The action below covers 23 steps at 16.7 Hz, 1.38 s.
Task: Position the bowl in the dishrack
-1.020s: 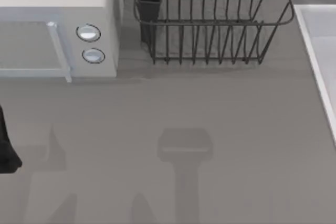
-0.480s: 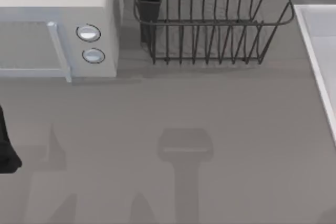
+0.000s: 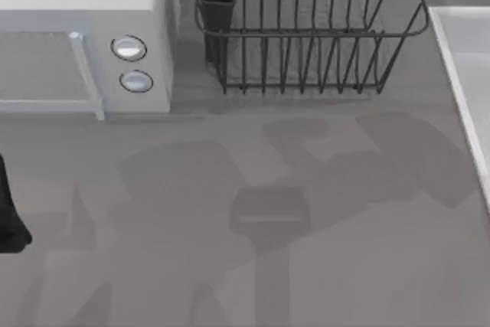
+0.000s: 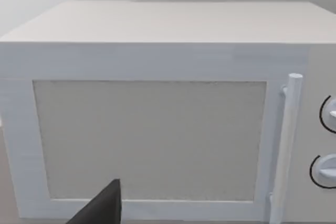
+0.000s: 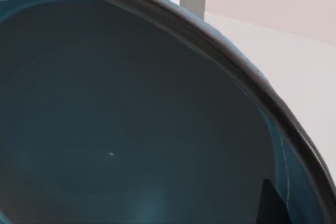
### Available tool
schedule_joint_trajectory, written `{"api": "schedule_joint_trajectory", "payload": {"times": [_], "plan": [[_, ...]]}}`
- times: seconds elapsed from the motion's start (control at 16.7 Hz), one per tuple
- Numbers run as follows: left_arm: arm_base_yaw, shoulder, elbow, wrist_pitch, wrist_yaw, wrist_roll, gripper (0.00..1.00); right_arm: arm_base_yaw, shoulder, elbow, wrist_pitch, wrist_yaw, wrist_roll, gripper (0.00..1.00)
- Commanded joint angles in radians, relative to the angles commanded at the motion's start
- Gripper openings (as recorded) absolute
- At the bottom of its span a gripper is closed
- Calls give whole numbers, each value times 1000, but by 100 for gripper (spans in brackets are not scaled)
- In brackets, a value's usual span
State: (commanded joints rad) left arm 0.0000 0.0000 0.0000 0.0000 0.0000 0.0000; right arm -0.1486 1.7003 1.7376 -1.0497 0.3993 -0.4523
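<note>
While the bowl (image 5: 131,129) sits close before the right wrist camera, I cannot tell either jaws' state.

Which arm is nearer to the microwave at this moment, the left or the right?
Left. The left arm sits at the table's left edge, just in front of the microwave, whose door fills its wrist view. The right wrist camera looks closely into a teal bowl.
</note>
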Motion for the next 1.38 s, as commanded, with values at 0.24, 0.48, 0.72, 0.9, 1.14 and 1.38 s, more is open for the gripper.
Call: {"api": "schedule_joint_trajectory", "payload": {"times": [0.24, 0.48, 0.72, 0.9, 1.14, 1.38], "plan": [[0, 0, 0, 0, 0, 0, 100, 475, -66, -89, 344, 221, 198, 0], [0, 0, 0, 0, 0, 0, 100, 871, -151, -182, 692, 433, 361, 0], [0, 0, 0, 0, 0, 0, 100, 1106, -228, -264, 939, 596, 456, 0], [0, 0, 0, 0, 0, 0, 100, 1181, -257, -297, 1020, 657, 482, 0], [0, 0, 0, 0, 0, 0, 100, 1186, -259, -300, 1026, 662, 484, 0], [0, 0, 0, 0, 0, 0, 100, 1160, -217, -300, 1060, 636, 484, 0]]}}
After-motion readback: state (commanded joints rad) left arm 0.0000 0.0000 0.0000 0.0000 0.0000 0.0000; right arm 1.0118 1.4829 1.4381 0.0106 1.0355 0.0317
